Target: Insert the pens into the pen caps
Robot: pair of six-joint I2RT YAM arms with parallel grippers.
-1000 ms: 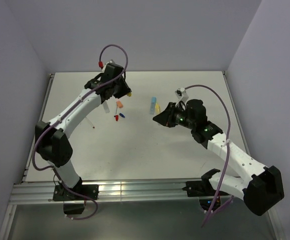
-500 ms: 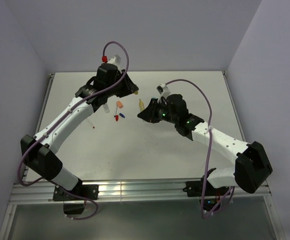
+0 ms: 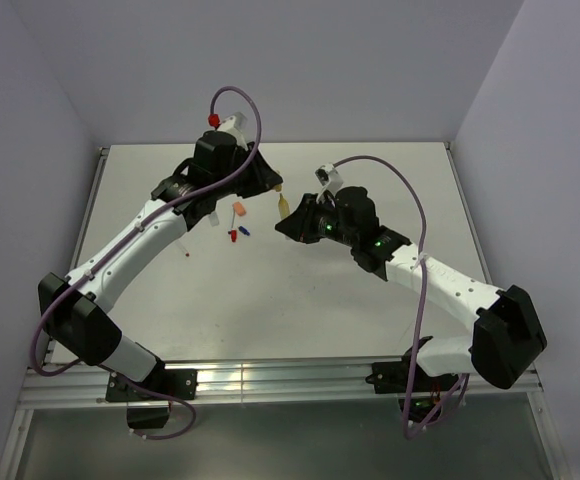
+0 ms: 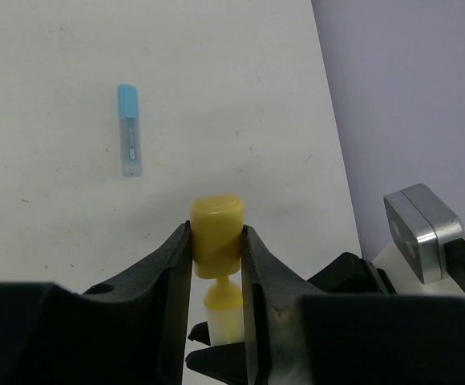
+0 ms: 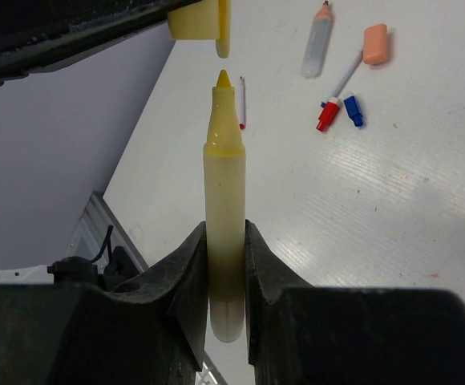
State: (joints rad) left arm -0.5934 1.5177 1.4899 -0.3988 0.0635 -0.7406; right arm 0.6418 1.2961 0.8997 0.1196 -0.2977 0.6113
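Yellow against yellow in mid-air: pinched a stubby yellow plastic cap [image 4: 216, 233] in the left gripper [image 4: 216, 245], clamped a pale translucent yellow-nibbed pen [image 5: 224, 176] in the right gripper [image 5: 225, 241]. Held the nib just short of the cap's mouth, not touching, seemingly a shade off-centre. Judged insertion in hand; needed fine alignment, then a straight push. Noted a blue-capped pale pen [image 4: 128, 128] well apart on the white table [image 4: 240, 72].
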